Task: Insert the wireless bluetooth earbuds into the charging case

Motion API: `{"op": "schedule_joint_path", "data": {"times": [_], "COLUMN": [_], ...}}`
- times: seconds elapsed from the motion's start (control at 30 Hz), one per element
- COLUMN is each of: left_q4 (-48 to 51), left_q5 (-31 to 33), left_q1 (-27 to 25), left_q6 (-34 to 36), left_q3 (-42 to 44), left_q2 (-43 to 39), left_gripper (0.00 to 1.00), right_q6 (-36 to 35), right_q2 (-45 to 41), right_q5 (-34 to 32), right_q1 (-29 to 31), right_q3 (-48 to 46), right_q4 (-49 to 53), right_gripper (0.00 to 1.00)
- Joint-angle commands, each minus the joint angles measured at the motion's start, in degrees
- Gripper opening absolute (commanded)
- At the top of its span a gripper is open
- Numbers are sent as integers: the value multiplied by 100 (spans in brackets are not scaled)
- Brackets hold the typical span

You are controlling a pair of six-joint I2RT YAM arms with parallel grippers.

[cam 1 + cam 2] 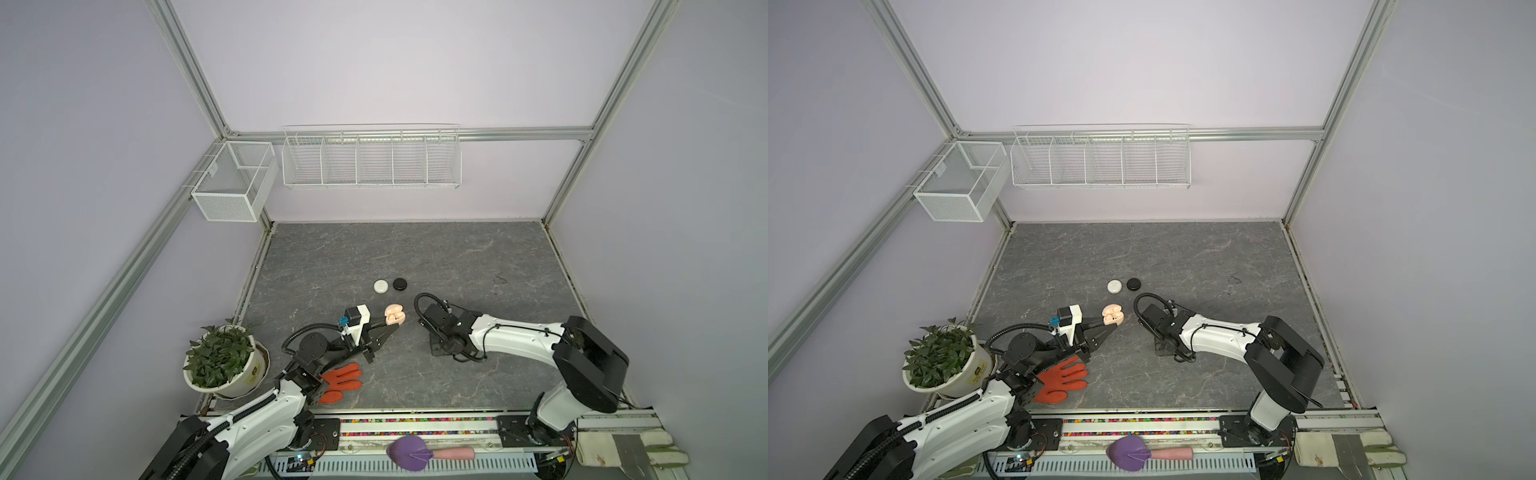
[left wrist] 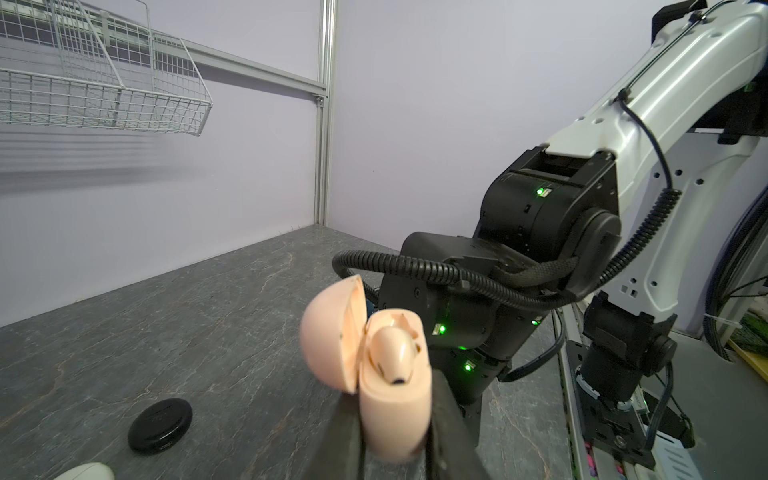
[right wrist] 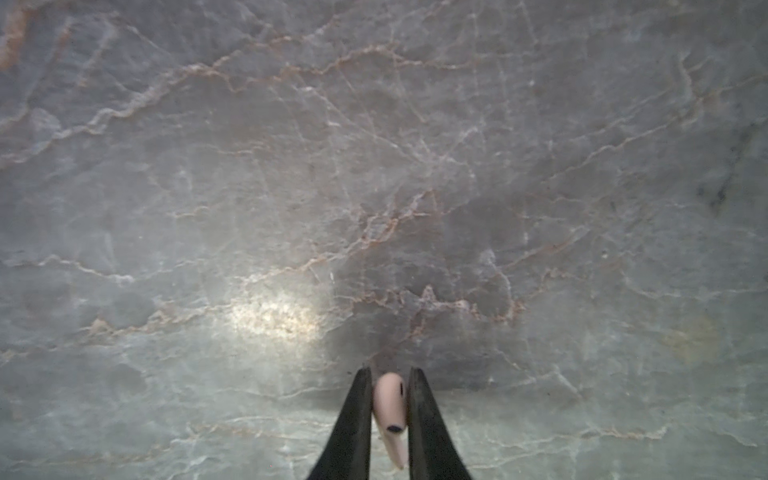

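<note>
Two grips: the left fingers (image 2: 340, 440) clamp the open pink charging case (image 2: 390, 419) between them, one pink earbud (image 2: 392, 353) seated inside; the right fingers (image 3: 357, 415) pinch a second pink earbud (image 3: 390, 399) between their tips, above the worktop (image 3: 374, 166).

The charging case (image 2: 395, 415) looks smooth plastic; the table (image 1: 457, 266), veined, faintly glossy stone.

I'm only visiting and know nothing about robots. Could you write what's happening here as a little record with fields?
Left fingers: clamped on the open pink case
Inside that case: one pink earbud already seated
Right fingers: pinching a second pink earbud over the grey table
Elsewhere on table: white case and black case, side by side, both looking closed
</note>
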State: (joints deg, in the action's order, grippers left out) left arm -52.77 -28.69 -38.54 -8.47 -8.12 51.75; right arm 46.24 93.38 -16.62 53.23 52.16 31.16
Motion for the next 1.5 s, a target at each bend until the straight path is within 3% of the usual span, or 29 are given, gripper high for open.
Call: {"op": "schedule_joint_path", "data": {"times": [0.0, 0.23, 0.53, 0.87, 1.17, 1.27, 1.4, 1.47], "left_q4": [-31, -24, -64, -154, -22, -31, -157, -219], "left_q5": [32, 48, 79, 59, 39, 13, -31, -57], "left_q1": [-15, -13, -13, -17, -16, -15, -14, -13], "left_q6": [73, 118, 129, 103, 100, 75, -10, -35], "left_q3": [68, 74, 116, 132, 86, 83, 99, 102], "left_q2": [-84, -83, -80, -7, -101, -77, -9, 42], "left_gripper": [0, 0, 0, 0, 0, 0, 0, 0], "right_q6": [219, 216, -116, -87, -184, -831, -2616, -3157], "right_q2": [136, 137, 97, -123, -419, -713, -939, -977], "right_q5": [47, 190, 762, 1174, 1100, 834, 462, 407], "right_q1": [-18, -6, -87, -92, -93, -101, -111, -166], "right_q3": [100, 162, 317, 150, 50, 232, 440, 333], "right_q4": [180, 464, 925, 915, 971, 1332, 1606, 1414], "right_gripper": [17, 22, 40, 37, 35, 35, 35, 35]}}
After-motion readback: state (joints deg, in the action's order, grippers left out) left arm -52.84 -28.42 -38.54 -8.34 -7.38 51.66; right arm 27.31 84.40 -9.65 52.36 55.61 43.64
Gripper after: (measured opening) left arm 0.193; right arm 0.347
